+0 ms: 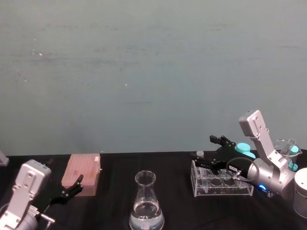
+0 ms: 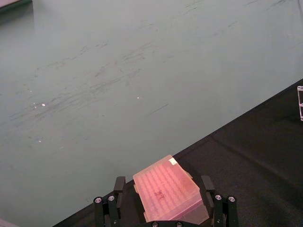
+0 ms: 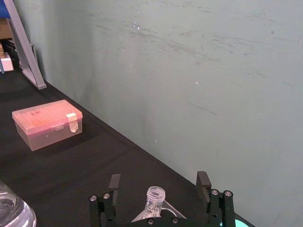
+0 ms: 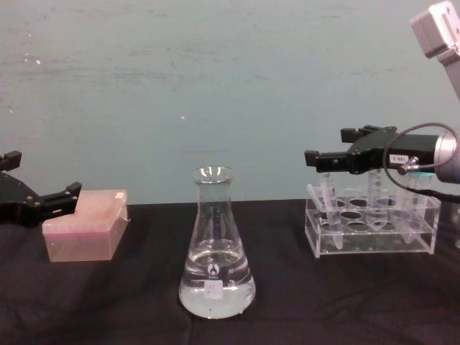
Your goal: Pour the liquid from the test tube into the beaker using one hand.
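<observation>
The beaker [image 4: 215, 248] is a clear conical flask standing mid-table, also seen in the head view [image 1: 146, 201], with clear liquid [image 4: 215, 291] in its base. To its right, a slim clear test tube [image 4: 328, 195] leans in the left end of a clear rack [image 4: 424, 230]. Whether the tube holds liquid I cannot tell. My right gripper [image 4: 329, 146] hovers open just above the tube. In the right wrist view the tube's open mouth [image 3: 155, 196] sits between the spread fingers [image 3: 203, 182] with gaps on both sides. My left gripper [image 4: 43, 172] rests open at the far left.
A pink lidded box [image 4: 86, 223] lies at the left, just beyond the left gripper [image 2: 162, 189]. Wider tubes stand in the rack [image 1: 199, 189], and teal caps [image 1: 244, 148] show behind it. A grey-green wall closes the table's far edge.
</observation>
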Robot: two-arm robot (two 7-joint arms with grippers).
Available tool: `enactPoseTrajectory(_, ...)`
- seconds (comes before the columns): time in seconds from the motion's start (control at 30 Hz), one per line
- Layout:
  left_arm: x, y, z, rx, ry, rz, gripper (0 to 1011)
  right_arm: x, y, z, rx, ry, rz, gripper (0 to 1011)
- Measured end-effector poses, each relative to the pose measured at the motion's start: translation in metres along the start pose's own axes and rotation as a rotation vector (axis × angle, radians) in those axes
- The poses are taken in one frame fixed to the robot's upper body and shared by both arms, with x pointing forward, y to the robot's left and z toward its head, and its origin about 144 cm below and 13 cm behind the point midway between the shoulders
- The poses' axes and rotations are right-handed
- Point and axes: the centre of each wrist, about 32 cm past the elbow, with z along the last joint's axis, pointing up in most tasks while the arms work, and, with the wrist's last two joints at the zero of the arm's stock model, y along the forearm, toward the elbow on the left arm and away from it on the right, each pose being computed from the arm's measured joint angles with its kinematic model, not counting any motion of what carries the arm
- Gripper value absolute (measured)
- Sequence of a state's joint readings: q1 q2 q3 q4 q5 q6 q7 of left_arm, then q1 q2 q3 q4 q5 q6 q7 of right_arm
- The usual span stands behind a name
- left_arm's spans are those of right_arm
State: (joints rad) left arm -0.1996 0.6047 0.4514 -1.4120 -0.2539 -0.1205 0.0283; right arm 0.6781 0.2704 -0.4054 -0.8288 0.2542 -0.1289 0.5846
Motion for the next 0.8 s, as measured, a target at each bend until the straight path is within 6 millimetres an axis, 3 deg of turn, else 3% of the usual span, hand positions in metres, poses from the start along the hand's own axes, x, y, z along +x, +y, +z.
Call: enactPoseTrajectory(0.8, 0.0, 0.0, 0.0, 0.0, 0.0, 0.0, 1000, -0.0042, 0.0059, -0.0068, -0.038, 0.021, 0.013, 1005)
